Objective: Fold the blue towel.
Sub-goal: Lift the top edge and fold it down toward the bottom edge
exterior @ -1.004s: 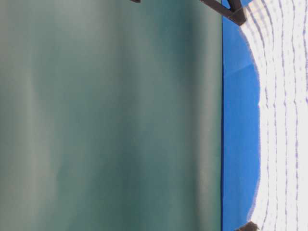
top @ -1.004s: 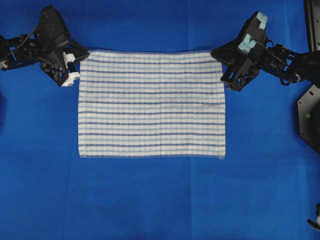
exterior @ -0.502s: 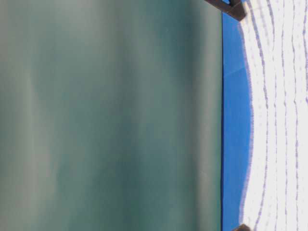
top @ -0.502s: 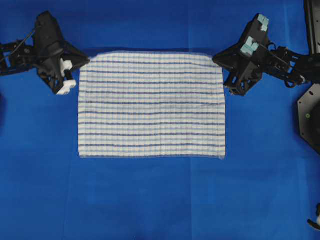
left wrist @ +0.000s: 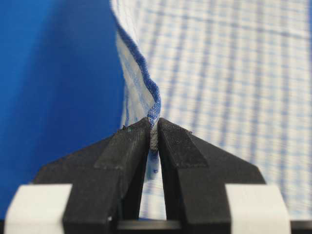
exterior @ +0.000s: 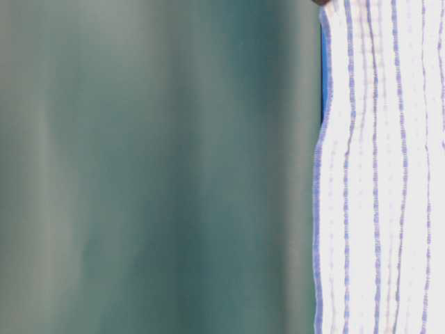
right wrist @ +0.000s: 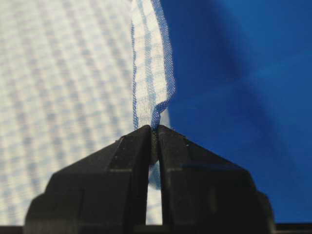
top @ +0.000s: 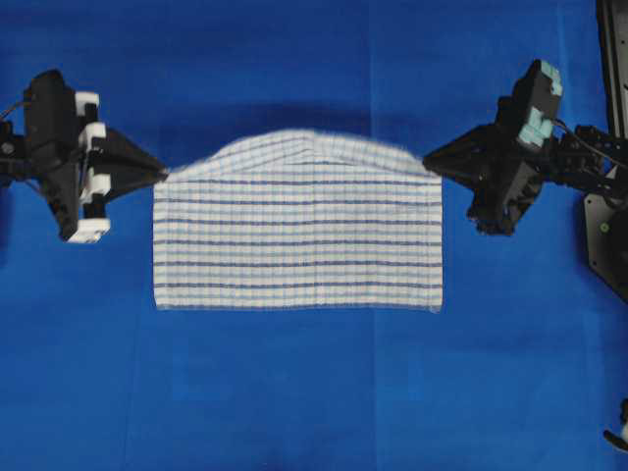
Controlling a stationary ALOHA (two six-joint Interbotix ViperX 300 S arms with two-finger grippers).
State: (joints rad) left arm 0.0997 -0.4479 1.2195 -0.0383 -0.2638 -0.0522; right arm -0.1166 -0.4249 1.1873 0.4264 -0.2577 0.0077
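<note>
Towel (top: 297,240) lies on the blue desk (top: 294,392), long axis running left to right between my two arms. Near edge flat on the desk; far edge lifted off it, bowing upward in the middle.

Left pincer (top: 162,174) clenched on the far-left corner. Wrist view confirms: hem pinched between the black fingertips (left wrist: 131,141), cloth rising away from them. Right pincer (top: 429,159) clenched on the far-right corner, same picture: edge caught between the tips (right wrist: 168,139), striped cloth to one side, bare desk to the other.

Each arm holds the corner on its own side; neither reaches across. Both grips sit at matching height in the overhead view, so the raised edge looks level.

What matters for the next move: the free long edge lies straight toward the bottom of the overhead view from both pincers, parallel to the line between them. My judgement: carry both corners that way together, at an even pace, to lay edge onto edge. Uneven travel would skew the fold.

Table-level view shows mostly blurred green backdrop, with stripes hanging close on the right.
</note>
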